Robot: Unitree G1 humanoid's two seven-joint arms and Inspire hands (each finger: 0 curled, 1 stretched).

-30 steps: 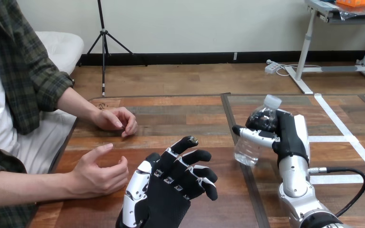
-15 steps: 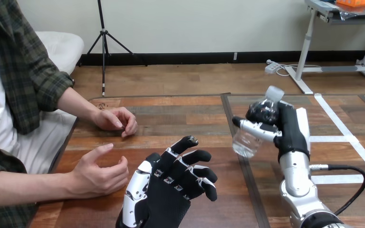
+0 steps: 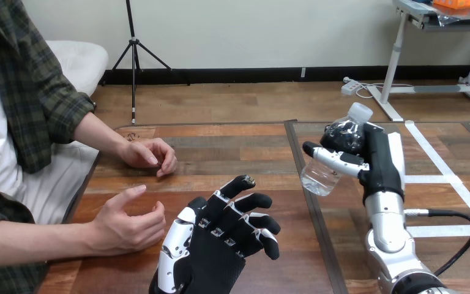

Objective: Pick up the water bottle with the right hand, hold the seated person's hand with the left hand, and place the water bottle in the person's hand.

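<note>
Water bottle (image 3: 320, 176) tilted, up off the tabletop (image 3: 220, 147), our right hand (image 3: 379, 162) wrapped round it; we count pickup done. Left of the bottle, our left hand (image 3: 220, 245) loose-fingered, empty, beside the person's nearer hand (image 3: 128, 223), not touching. Hand-hold and handover remain.

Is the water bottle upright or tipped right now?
Tipped: the water bottle slants in the right hand, cap toward the view's upper right, base lower left.

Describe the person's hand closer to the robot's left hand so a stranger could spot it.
At the wooden table's left side are the person's two hands. The nearer hand lies just left of the robot's left hand, not touching it. Unlike the farther hand, loosely curled, it is half open, thumb raised.
</note>
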